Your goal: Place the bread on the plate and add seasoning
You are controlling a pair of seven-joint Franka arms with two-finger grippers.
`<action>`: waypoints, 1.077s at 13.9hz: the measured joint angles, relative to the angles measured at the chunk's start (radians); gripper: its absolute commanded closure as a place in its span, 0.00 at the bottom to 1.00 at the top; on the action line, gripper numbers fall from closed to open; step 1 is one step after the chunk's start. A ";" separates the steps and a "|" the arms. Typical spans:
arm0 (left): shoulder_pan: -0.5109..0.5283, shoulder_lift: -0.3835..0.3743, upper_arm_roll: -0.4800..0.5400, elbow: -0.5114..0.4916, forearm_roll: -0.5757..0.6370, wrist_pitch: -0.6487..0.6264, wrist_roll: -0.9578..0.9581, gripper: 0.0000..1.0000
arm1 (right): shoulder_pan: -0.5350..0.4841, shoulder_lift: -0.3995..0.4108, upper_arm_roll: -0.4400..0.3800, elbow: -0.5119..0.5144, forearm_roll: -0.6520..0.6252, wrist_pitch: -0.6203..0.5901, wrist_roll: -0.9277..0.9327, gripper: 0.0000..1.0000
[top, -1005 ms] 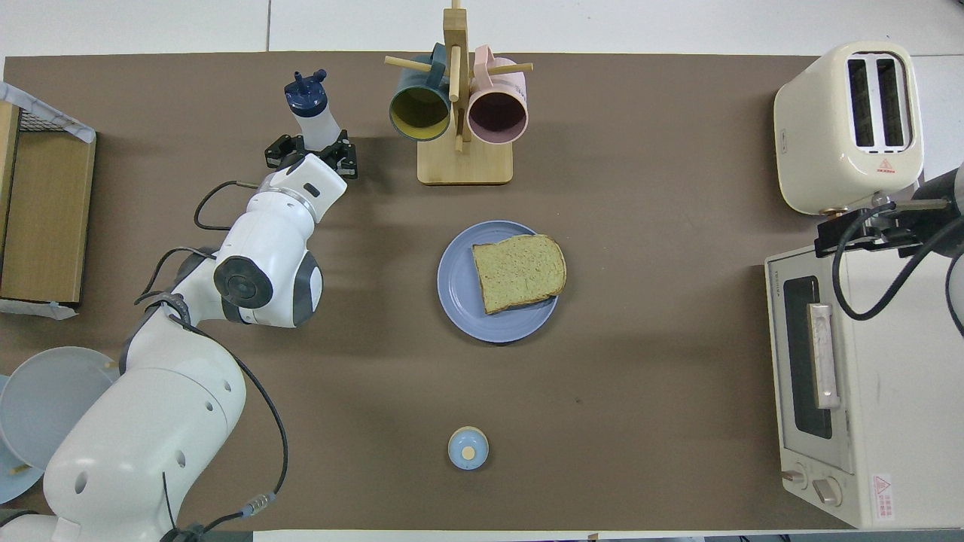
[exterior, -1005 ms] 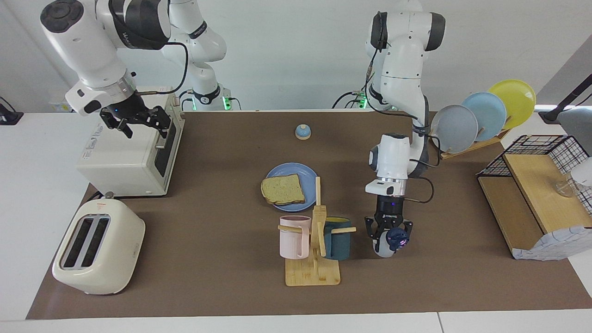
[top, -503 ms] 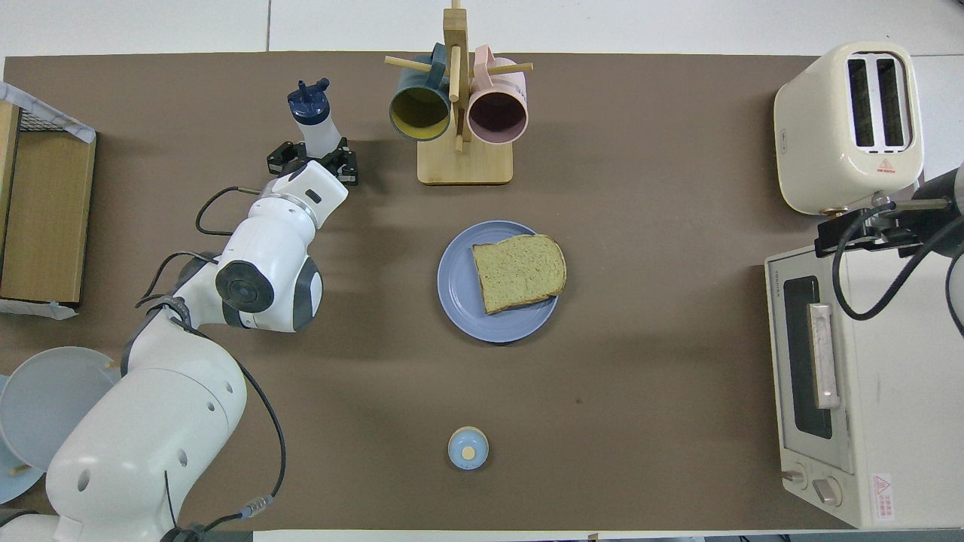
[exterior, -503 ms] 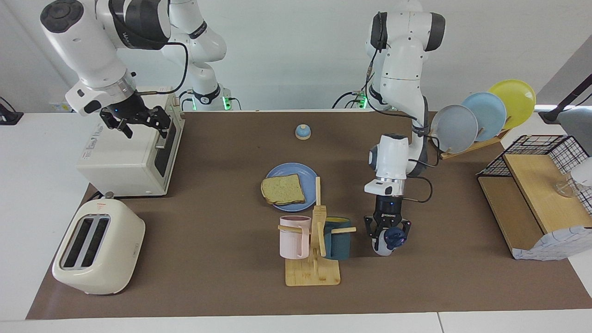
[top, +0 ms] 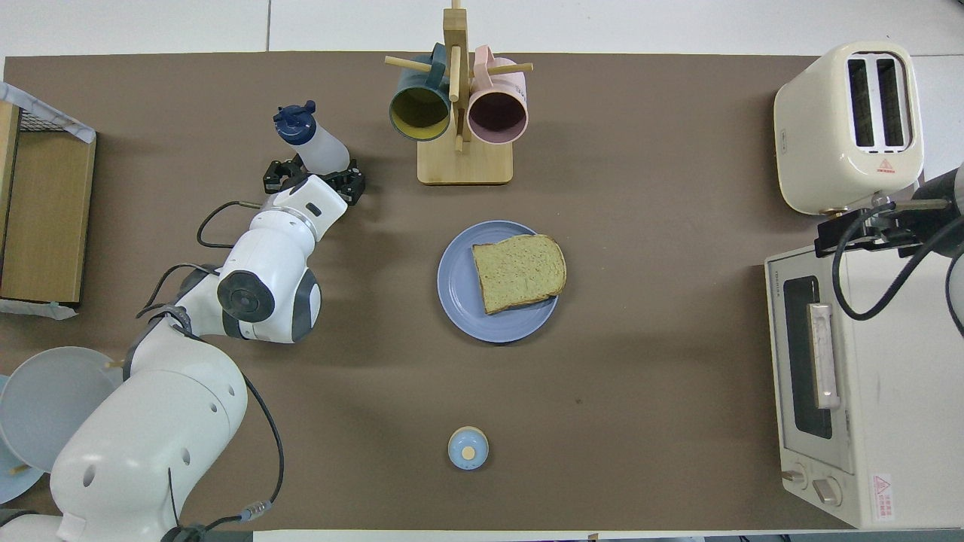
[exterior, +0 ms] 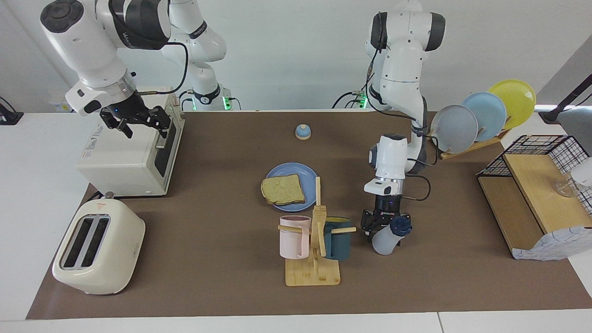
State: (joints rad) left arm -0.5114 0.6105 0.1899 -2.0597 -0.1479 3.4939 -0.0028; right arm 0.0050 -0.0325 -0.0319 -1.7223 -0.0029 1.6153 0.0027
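Note:
The bread [exterior: 283,189] [top: 520,272] lies on the blue plate [exterior: 296,169] [top: 459,297] at the middle of the table, partly overhanging the rim. The seasoning bottle [exterior: 386,238] [top: 320,147] leans over on the mat beside the mug rack, its navy cap tipped toward the left arm's end of the table. My left gripper [exterior: 386,225] [top: 314,173] is low at the bottle's base, open, with its fingers spread to either side of it. My right gripper [exterior: 138,127] [top: 858,229] waits open over the toaster oven, holding nothing.
A wooden mug rack [exterior: 314,245] with a pink and a teal mug stands beside the bottle. A toaster oven [exterior: 125,157] and a cream toaster [exterior: 97,252] are at the right arm's end. A small bell [exterior: 302,132], upright plates [exterior: 481,115] and a wire shelf [exterior: 532,194] also show.
My left gripper has opened and drawn back a little toward the robots. The seasoning bottle, tilted in its grip before, now leans with its cap toward the left arm's end. The right arm has not moved.

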 measured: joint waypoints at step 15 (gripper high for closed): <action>-0.032 -0.379 -0.010 -0.262 0.001 -0.249 -0.001 0.00 | 0.000 0.000 0.000 0.000 0.000 0.000 0.000 0.00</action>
State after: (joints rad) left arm -0.5430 0.2317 0.1799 -2.3219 -0.1471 3.2449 -0.0036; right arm 0.0050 -0.0325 -0.0319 -1.7223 -0.0029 1.6153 0.0027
